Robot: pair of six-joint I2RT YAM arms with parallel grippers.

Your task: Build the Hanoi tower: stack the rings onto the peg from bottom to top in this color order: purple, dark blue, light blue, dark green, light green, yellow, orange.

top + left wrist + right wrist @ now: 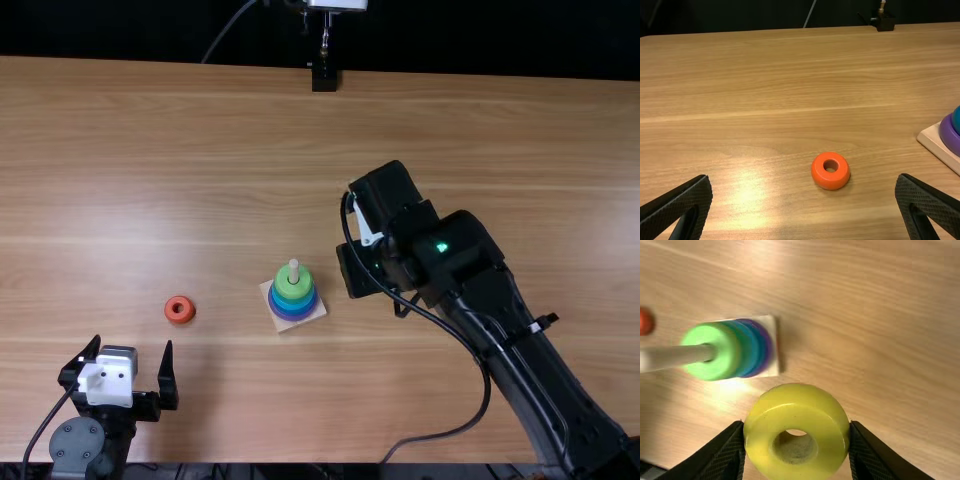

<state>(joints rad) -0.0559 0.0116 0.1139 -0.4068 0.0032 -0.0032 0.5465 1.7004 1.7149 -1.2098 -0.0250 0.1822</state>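
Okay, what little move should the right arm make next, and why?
Probably carry the yellow ring sideways until its hole lines up above the peg. The right pincer grips it off to one side, the light green ring is topmost, and yellow comes next.

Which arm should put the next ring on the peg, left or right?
The right, I'd say: its hand already grips the yellow ring, next after light green, near the peg. The left hand is open and empty, better placed for the orange ring afterwards.
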